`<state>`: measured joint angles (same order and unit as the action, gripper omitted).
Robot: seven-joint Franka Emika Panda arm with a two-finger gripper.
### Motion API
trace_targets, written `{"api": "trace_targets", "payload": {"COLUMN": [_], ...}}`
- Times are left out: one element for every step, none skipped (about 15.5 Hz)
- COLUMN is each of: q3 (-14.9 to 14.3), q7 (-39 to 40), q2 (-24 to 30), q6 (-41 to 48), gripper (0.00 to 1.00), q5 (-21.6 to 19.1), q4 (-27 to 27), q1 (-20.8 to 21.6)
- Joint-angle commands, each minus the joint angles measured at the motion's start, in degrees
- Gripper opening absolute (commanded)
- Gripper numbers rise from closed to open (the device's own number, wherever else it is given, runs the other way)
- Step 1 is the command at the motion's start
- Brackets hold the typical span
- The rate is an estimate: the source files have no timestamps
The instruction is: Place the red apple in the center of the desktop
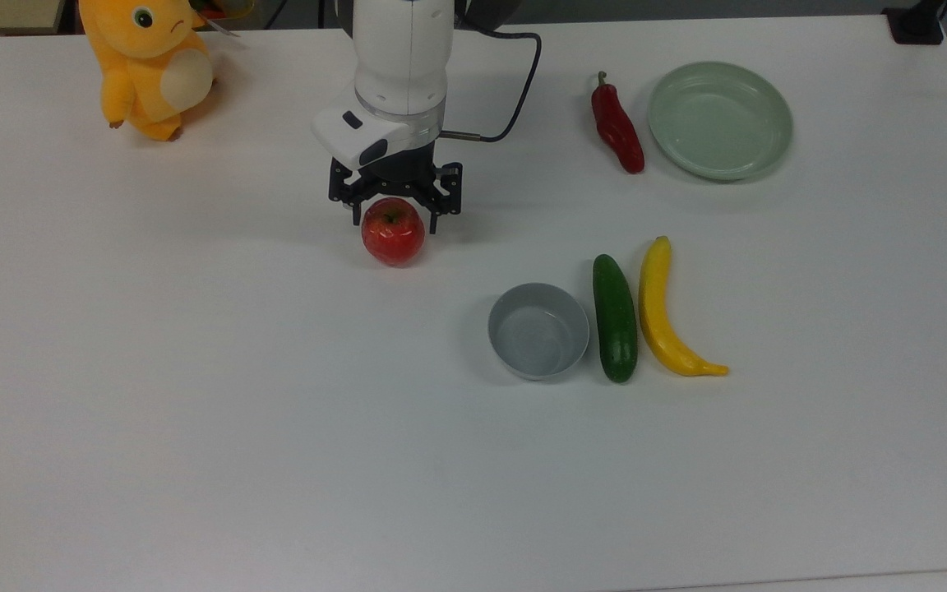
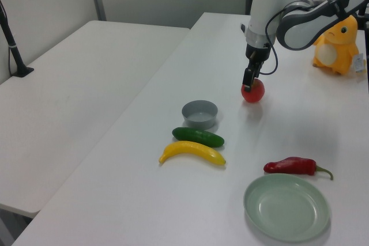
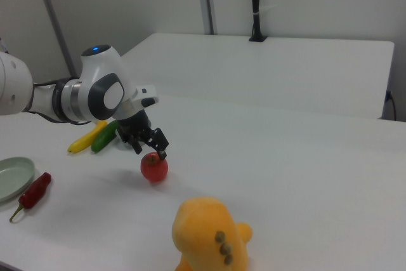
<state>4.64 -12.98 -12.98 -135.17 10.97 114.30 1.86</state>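
I am hovering my tool (image 1: 395,205), fingers spread apart, directly above the red apple (image 1: 393,231) resting on the white desk (image 1: 194,395).

The white desktop (image 1: 194,427) carries 7 items. In the top view, a plush (image 1: 149,62) stands at upper left; the apple (image 1: 392,232) rests near centre; a chili (image 1: 616,123) lies just beside a plate (image 1: 720,120) at upper right; bowl (image 1: 538,330), cucumber (image 1: 614,316) and banana (image 1: 664,311) lie side by side.
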Motion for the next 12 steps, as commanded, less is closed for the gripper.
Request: {"api": "trace_targets", "payload": {"q3": [0.6,0.7,0.7,0.7,0.7,0.7,0.7,0.7,0.7,0.7,0.7,0.7], "q7": [0.3,0.3,0.3,0.3,0.3,0.3,0.5,0.6,0.6,0.8,0.8,0.8], "q2": [-0.3,-0.3,-0.2,-0.1,0.1,0.6,1.3,2.0,2.5,3.1,3.7,4.7], "q6": [-1.2,-1.2,-1.2,-1.1,-1.1,-0.8,-0.6,-0.5,-0.5,-0.4,-0.4,-0.4], "gripper": [1.0,1.0,1.0,1.0,1.0,1.0,1.0,1.0,1.0,1.0,1.0,1.0], "q5": [0.0,0.0,0.0,0.0,0.0,0.0,0.1,0.1,0.1,0.1,0.1,0.1], "q4": [-0.1,-0.1,-0.1,-0.1,-0.1,-0.2,-0.2,-0.2,-0.6,-1.0,-1.0,-1.1], "q1": [-0.2,-0.3,-0.3,-0.3,-0.3,-0.7,-1.1,-1.2,-1.8,-2.7,-3.5,-3.8]}}
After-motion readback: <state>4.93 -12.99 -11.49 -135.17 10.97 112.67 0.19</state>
